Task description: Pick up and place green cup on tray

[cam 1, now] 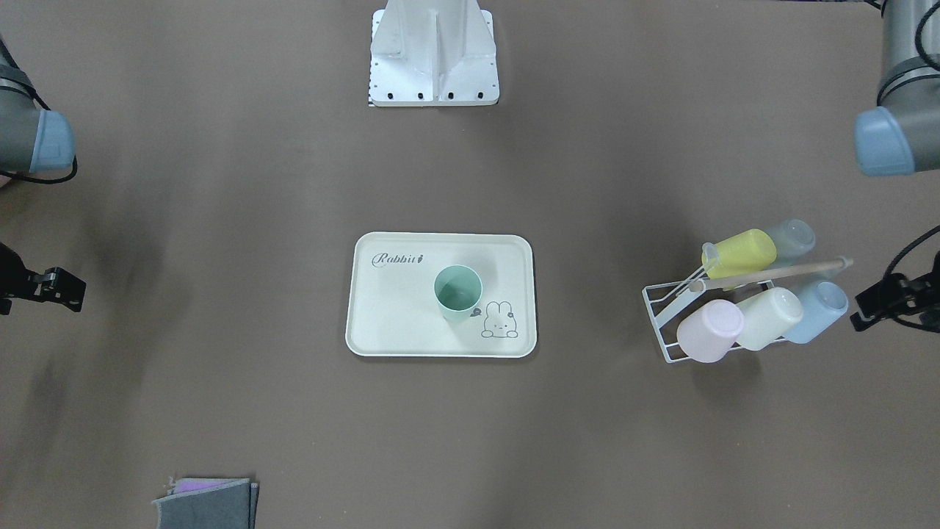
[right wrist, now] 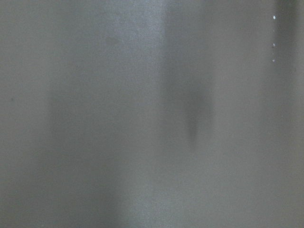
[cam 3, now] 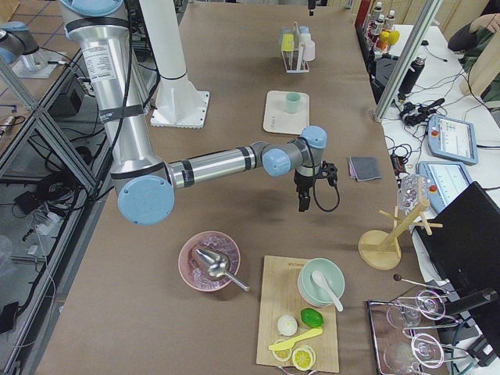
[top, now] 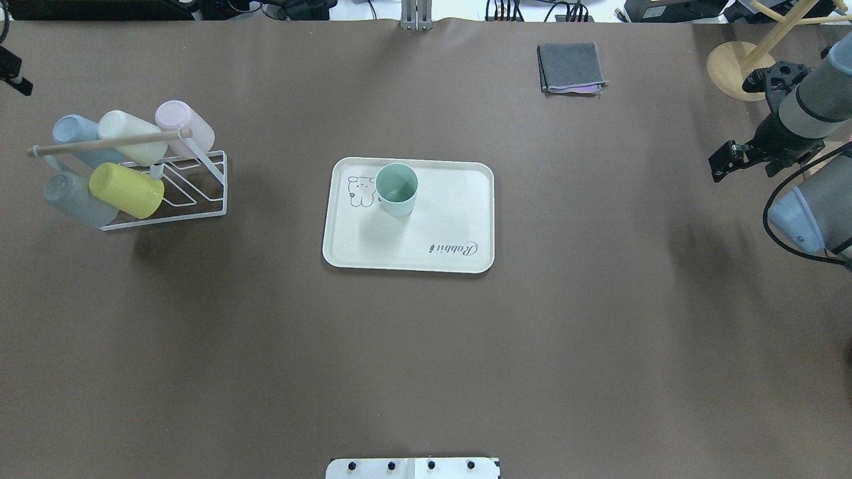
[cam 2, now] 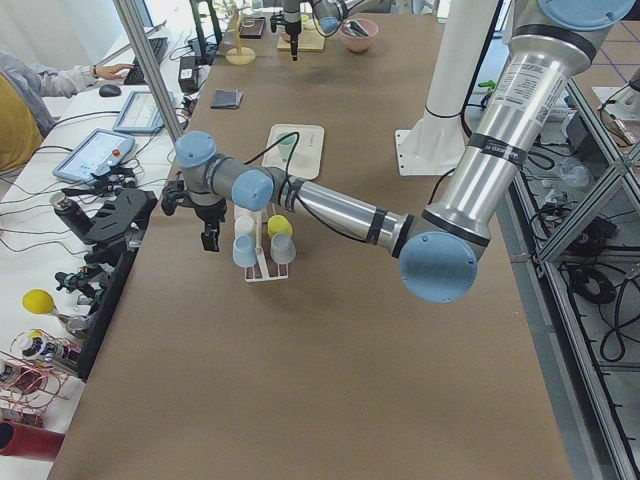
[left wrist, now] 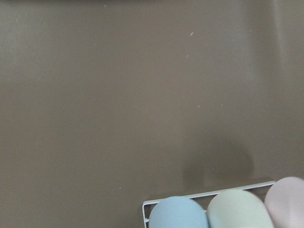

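Nearest the robot, by the white base plate (top: 413, 468), I see only the brown bench (top: 426, 372). Further out, about mid-bench, lies the tray (top: 452, 199), long side across my view, its "Rabbit" script on the near right part. The green cup (top: 397, 191) stands upright on it, mouth up, in the tray's far left part, right beside the bunny drawing (from overhead its wall overlaps the drawing's edge). Neither hand touches it. Off to the left, well apart from the tray, is a white wire rack (top: 200, 193) carrying pastel cups upside down: a yellow-green cup (top: 126, 189), a cream cup (top: 132, 136), a pink cup (top: 186, 123) and two bluish ones, with a wooden rod (top: 106, 143) across the top. The left hand (cam 2: 211, 243) hangs pointing down beyond that rack, toward the bench's far edge. The right hand (cam 3: 303, 203) hangs the same way out at the right end. The fingers of both are apart. Farthest out, a folded grey cloth (top: 571, 66) lies near the far edge.
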